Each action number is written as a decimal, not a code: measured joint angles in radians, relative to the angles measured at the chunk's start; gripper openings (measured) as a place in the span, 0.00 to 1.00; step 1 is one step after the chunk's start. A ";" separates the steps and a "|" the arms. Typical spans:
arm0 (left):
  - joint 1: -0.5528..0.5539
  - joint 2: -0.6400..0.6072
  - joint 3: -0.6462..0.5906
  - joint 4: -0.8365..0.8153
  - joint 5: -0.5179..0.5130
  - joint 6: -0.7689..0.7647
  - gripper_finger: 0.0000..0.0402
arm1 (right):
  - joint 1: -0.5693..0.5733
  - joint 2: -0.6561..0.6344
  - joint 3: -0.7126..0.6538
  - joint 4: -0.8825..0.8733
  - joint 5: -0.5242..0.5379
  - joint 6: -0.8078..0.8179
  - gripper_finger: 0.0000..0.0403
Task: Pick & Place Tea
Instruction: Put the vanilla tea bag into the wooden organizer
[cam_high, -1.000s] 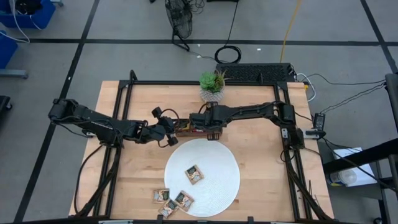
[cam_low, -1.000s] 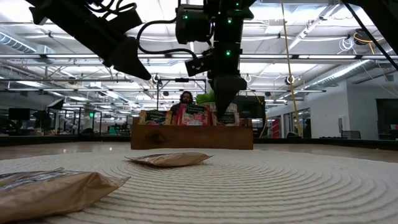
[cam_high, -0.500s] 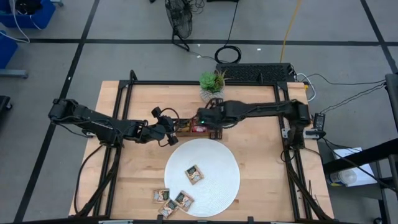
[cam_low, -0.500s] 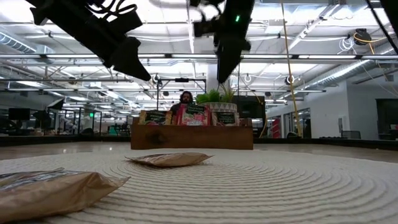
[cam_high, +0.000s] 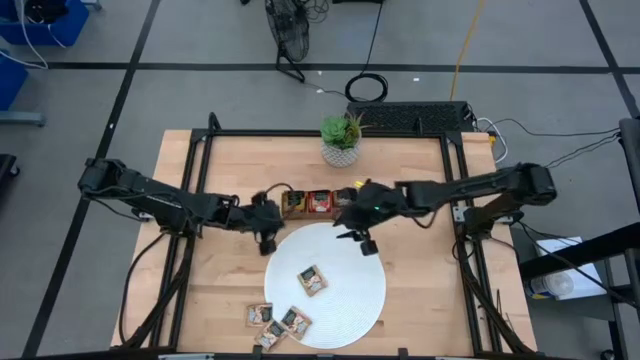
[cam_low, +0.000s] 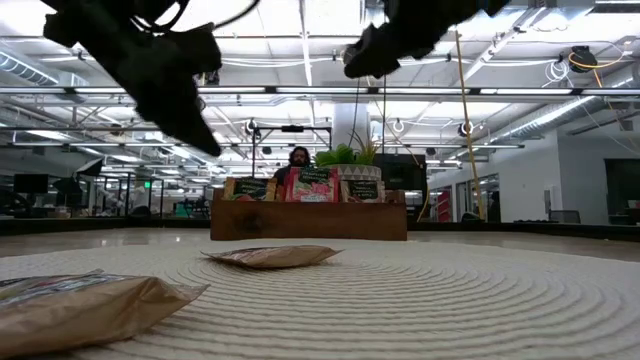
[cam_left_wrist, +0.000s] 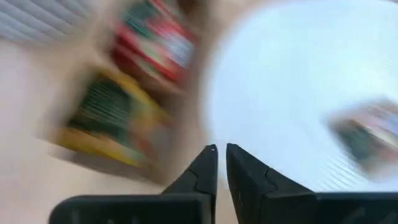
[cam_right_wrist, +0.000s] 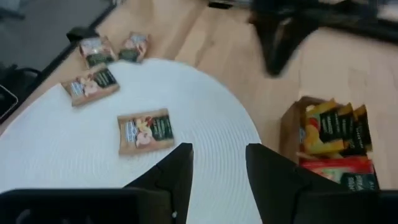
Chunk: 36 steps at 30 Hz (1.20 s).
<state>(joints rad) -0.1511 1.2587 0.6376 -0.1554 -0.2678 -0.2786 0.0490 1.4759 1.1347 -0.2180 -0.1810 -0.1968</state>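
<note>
This is a robotics lab set in a large open industrial hall. Seen level from the counter, the room shows a high ceiling with exposed beams (cam_low: 480, 95), strip lights and hanging cables, and a person (cam_low: 298, 160) seated far behind. From above, a wooden counter (cam_high: 410, 300) with a black metal frame (cam_high: 300, 133) stands on grey floor marked with dark tape lines (cam_high: 250, 67); loose cables (cam_high: 367, 88), a floor fan (cam_high: 288, 35) and blue bins (cam_high: 45, 22) lie around it.

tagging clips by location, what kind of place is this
Probably a robotics lab in a large open industrial hall: exposed ceiling trusses with strip lights, a pale wooden table framed in black metal, and loose cables on the grey floor.
</note>
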 joint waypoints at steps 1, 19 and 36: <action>-0.012 0.000 0.000 -0.017 0.068 -0.029 0.11 | 0.001 -0.019 -0.048 0.061 -0.002 0.001 0.34; -0.492 0.069 -0.002 -0.184 0.303 -0.845 0.39 | 0.034 -0.171 -0.374 0.437 -0.007 -0.051 0.33; -0.710 0.223 -0.001 -0.058 0.114 -0.950 0.39 | 0.045 -0.171 -0.382 0.435 -0.008 -0.087 0.33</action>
<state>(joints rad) -0.8608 1.4816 0.6365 -0.2138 -0.1536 -1.2282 0.0937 1.3052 0.7525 0.2173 -0.1886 -0.2840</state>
